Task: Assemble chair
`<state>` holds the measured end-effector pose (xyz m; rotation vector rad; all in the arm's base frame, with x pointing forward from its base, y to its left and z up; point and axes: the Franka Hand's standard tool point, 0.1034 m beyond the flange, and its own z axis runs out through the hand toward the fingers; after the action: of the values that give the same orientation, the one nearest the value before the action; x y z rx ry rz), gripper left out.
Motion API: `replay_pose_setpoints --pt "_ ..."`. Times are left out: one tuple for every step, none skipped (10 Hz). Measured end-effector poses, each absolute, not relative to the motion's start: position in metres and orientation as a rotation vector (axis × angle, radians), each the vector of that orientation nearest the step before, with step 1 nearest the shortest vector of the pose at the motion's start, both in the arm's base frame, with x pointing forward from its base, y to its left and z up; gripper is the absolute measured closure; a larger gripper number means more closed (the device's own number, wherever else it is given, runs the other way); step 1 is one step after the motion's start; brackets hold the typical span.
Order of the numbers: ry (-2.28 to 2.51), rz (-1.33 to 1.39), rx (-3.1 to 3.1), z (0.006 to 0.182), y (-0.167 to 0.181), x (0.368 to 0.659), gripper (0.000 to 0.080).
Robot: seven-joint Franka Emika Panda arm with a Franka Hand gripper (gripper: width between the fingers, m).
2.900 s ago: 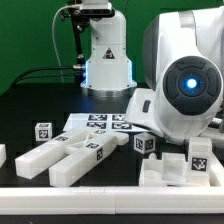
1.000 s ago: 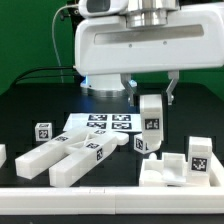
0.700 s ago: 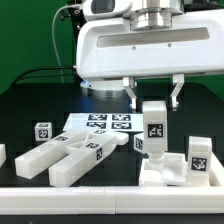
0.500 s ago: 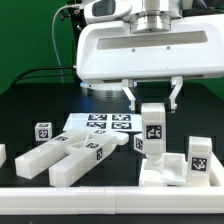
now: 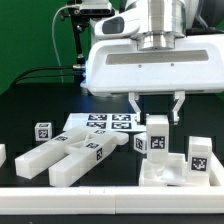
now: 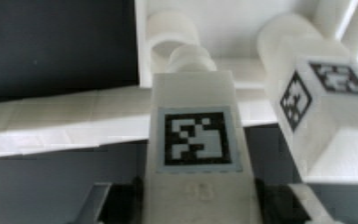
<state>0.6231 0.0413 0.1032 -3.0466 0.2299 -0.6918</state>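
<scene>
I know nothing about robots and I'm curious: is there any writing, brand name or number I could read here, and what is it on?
No words or brands can be read in either view, only a faint raised number, seemingly 93, on the held block below its tag.
The only other signs are black-and-white square tags, which are patterns, not text. They are on the marker board, the small cube, the upright chair part and the other chair parts.

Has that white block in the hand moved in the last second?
Yes. The block moved toward the exterior view's right and down, farther from the marker board.
</scene>
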Motion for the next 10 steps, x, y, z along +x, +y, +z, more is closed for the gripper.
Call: replay_pose_setpoints --pt "0.232 -0.691 -3.047 0.103 0.04 0.624 0.0509" --pt "0.234 -0.693 -3.047 0.104 0.038 0.627 0.0509" --pt "0.236 -0.691 -3.049 0.102 0.036 0.627 0.0509" --pt "0.238 -0.688 -3.051 0.101 0.036 0.626 0.0509" --pt "0.24 -0.686 -3.052 0.1 0.035 0.626 0.0509" --pt "0.24 -0.683 -3.054 0.098 0.034 0.625 0.0509" --pt "0.238 -0.676 -3.058 0.093 0.035 0.624 0.0509" --pt "0.229 -0.691 -3.058 0.09 0.037 0.624 0.0509" --pt "0.221 -0.723 -3.054 0.09 0.04 0.626 0.0509" --pt "0.214 -0.747 -3.052 0.088 0.041 0.628 0.0509"
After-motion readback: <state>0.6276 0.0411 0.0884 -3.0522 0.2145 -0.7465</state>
